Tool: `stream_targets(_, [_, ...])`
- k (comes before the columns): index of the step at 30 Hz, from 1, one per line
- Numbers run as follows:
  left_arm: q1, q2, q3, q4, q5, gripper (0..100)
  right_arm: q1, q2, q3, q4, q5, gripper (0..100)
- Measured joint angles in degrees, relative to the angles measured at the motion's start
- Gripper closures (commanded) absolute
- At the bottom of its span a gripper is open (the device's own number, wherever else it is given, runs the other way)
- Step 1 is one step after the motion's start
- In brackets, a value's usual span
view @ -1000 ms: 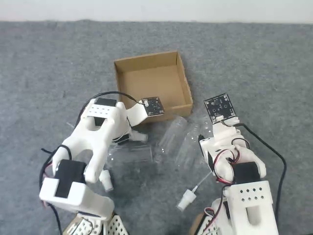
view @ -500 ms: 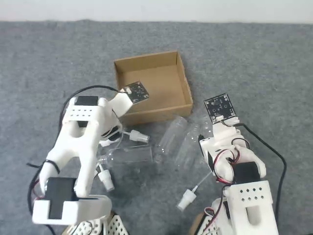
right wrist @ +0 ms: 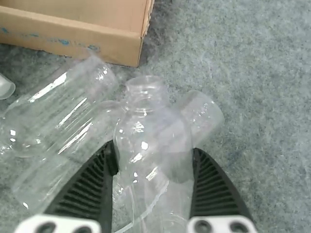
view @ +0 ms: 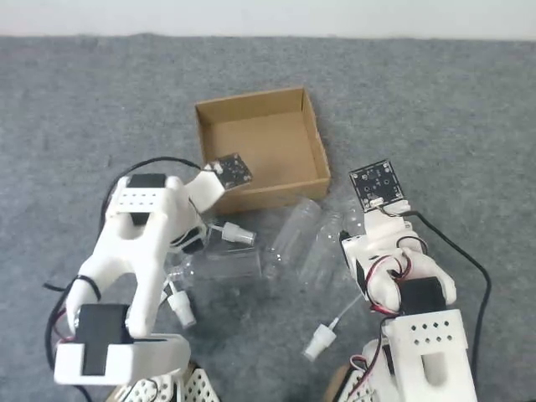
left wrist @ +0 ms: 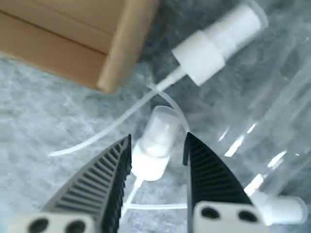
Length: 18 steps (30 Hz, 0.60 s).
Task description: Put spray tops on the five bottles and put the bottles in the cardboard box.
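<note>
I've got the left pincer (left wrist: pixel 157 141) open astride a spray top (left wrist: pixel 158 125) lying just beside the cardboard box (left wrist: pixel 58 39) corner, set to grab. Meanwhile the right pincer (right wrist: pixel 151 152) clamps a bottle (right wrist: pixel 146 127) near the box, neck free for capping, I reckon.

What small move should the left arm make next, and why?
Probably close the left gripper: its open jaws straddle a loose spray top, ready to be picked up, while the right gripper grips a capless bottle that needs one.

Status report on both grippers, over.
Left gripper open astride white plastic spray top. Right gripper shut on clear plastic bottle. Other bottles crowd it.
</note>
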State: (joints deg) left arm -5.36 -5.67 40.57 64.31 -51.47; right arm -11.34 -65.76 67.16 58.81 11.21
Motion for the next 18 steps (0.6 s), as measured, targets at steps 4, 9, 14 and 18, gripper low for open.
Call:
stream_targets(4, [0.0,-0.1,3.7,-3.7,-0.4,85,0.0,0.0,0.0,0.0,0.0,96.1])
stream_targets(9, [0.0,-0.1,4.6,-5.2,-0.4,94,0.0,0.0,0.0,0.0,0.0,96.1])
stream_targets(14, [0.2,-0.2,4.9,-5.2,-0.1,98,0.0,0.0,0.0,0.0,0.0,96.1])
stream_targets(18, [0.2,-0.4,4.9,-5.2,-0.1,99,0.0,0.0,0.0,0.0,0.0,96.1])
